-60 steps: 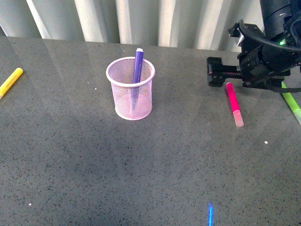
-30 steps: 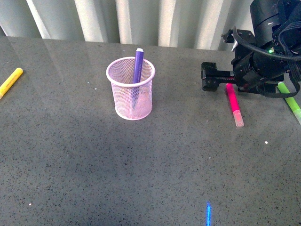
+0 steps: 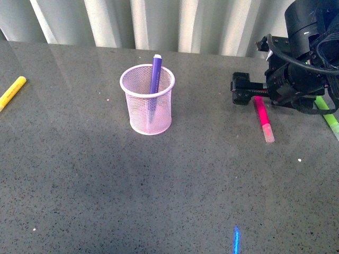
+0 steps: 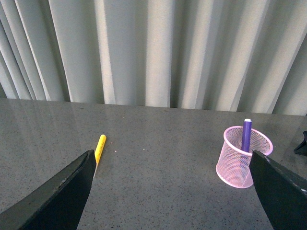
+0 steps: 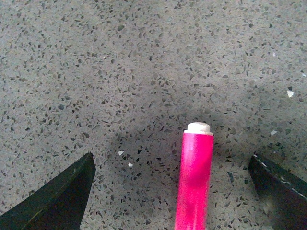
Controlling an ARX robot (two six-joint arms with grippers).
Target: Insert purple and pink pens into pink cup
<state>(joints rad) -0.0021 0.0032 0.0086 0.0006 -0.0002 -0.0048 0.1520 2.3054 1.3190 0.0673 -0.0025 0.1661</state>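
Observation:
The pink cup (image 3: 147,103) stands upright mid-table, and the purple pen (image 3: 155,70) leans inside it with its top above the rim. To the right, the pink pen (image 3: 264,119) lies flat on the table. My right gripper (image 3: 253,94) hovers low over that pen's far end, open. In the right wrist view the pink pen (image 5: 194,177) lies between the two fingertips of the right gripper (image 5: 170,199), untouched by either. My left gripper (image 4: 170,191) is open and empty, well back from the cup (image 4: 240,160) and purple pen (image 4: 246,136).
A yellow marker (image 3: 11,91) lies at the table's far left, also seen as the yellow marker (image 4: 100,146) in the left wrist view. A lime green marker (image 3: 328,117) lies at the right edge beside my right arm. Grey curtains hang behind the table.
My right gripper has dropped a little lower over the pink pen's far end and shifted slightly sideways. The cup, purple pen and pink pen have not moved.

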